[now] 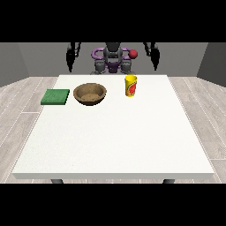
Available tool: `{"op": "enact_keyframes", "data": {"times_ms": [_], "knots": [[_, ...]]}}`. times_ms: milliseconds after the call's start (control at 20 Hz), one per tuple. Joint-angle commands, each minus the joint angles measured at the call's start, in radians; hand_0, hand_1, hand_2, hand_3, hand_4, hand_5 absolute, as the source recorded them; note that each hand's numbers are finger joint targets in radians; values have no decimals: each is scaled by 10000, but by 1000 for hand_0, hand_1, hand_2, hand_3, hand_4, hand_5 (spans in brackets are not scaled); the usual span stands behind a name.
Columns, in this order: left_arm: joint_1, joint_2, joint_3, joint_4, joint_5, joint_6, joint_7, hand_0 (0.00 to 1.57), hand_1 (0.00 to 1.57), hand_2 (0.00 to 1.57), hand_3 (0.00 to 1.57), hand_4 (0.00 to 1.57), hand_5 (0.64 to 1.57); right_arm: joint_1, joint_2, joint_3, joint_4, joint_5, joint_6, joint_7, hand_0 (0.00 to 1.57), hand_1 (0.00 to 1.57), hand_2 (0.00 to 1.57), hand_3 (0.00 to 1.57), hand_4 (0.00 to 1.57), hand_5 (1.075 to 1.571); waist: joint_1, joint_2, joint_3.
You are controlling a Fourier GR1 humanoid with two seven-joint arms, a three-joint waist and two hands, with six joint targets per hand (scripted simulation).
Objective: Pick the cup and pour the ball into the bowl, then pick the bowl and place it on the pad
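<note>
Nearest the camera, the white table (pixel 114 145) lies bare across its front half; nothing has been moved onto it. Further back, three things stand in a row near the far edge. At about ten o'clock from the table's middle, the green pad (pixel 55 96) lies flat at the left margin with nothing on it. Just to its right, apart from it, sits the brown bowl (pixel 90 93), upright, holding no ball as far as can be seen. At about one o'clock stands the yellow cup (pixel 130 85), upright and untouched; whether a ball is inside cannot be told from this view.

Beyond the table, the robot sits at twelve o'clock with both arms raised clear of the surface. The hand at the view's left (pixel 70 57) hangs well above and behind the pad; the hand at the view's right (pixel 155 55) hangs well behind the cup. How their fingers lie cannot be told.

By this showing, no step is done: the cup is not yet picked, the pour and the bowl's move to the pad both remain.
</note>
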Motion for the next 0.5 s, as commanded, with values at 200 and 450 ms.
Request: {"op": "enact_keyframes", "data": {"times_ms": [200, 450], "knots": [[-142, 385, 51, -961, 121, -133, 932, 0, 0, 0, 0, 0, 1557, -76, -499, -192, -974, -100, 83, 861, 0, 0, 0, 0, 0, 1569, -118, -2608, 72], [-489, 9, 385, -2245, 1509, -103, 2777, 0, 0, 0, 0, 0, 1558, -11, -1611, -1960, -909, -2371, 1634, 1392, 0, 0, 0, 0, 0, 1569, 90, -2320, 118]]}}
